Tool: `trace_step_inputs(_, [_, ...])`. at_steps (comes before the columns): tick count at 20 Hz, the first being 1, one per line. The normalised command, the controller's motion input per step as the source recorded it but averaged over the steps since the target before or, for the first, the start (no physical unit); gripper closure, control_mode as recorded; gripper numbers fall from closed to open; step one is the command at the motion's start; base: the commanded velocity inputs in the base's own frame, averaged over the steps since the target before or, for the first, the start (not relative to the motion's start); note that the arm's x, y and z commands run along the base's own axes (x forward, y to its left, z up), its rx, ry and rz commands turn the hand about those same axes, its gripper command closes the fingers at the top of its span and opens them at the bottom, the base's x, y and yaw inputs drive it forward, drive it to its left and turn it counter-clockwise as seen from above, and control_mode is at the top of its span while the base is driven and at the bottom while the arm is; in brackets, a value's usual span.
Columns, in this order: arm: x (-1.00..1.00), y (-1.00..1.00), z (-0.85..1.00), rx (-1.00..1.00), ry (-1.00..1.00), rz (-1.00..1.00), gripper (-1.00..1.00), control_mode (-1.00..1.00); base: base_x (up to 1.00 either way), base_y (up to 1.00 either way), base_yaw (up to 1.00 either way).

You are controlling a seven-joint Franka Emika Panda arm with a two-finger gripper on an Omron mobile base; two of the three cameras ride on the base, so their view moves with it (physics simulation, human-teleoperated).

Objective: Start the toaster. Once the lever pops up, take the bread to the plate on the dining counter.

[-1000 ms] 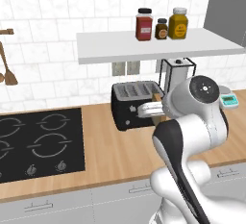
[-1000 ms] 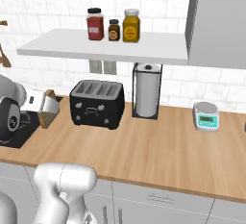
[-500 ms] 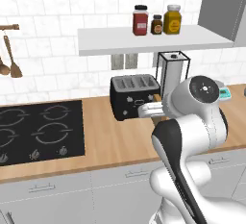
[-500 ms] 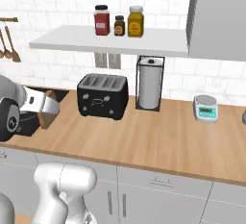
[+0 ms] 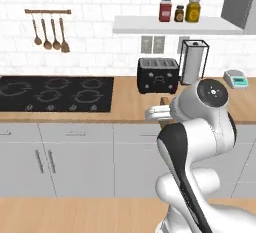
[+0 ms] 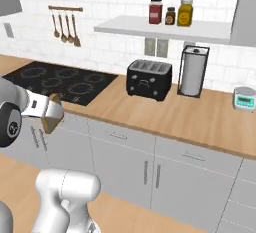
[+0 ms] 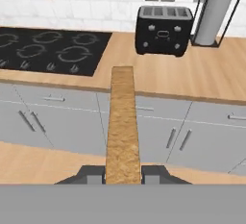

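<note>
Pincer [image 7: 123, 174] clamped narrow on squarish tan bread slice with brown crust [image 7: 122, 122], held edge-up just ahead of fingertips, clear of wood-topped wall counter [image 7: 192, 81]. Black boxy toaster [image 7: 163, 30] well beyond. Risk: thin edge grip, slice slipping or rotating during base swing.

- The left base view looks forward from behind the arm, quite far from the wall counter [image 5: 125, 108].
- The right base view faces the same counter, more obliquely.
- The hand view looks along the gripper [image 7: 123, 174] toward the toaster [image 7: 165, 30], which all views share.
</note>
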Motion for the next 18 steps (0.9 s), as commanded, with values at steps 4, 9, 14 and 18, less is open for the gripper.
trace_step_inputs(4, [0.00, 0.00, 0.00, 0.00, 0.00, 0.00, 1.00, 1.00, -0.55, -0.17, 1.00])
trace_step_inputs(9, [0.00, 0.00, 0.00, 0.00, 0.00, 0.00, 1.00, 1.00, -0.29, -0.02, 1.00])
trace_step_inputs(14, [0.00, 0.00, 0.00, 0.00, 0.00, 0.00, 1.00, 1.00, -0.27, 0.00, 1.00])
trace_step_inputs(18, [0.00, 0.00, 0.00, 0.00, 0.00, 0.00, 1.00, 1.00, -0.17, 0.00, 1.00])
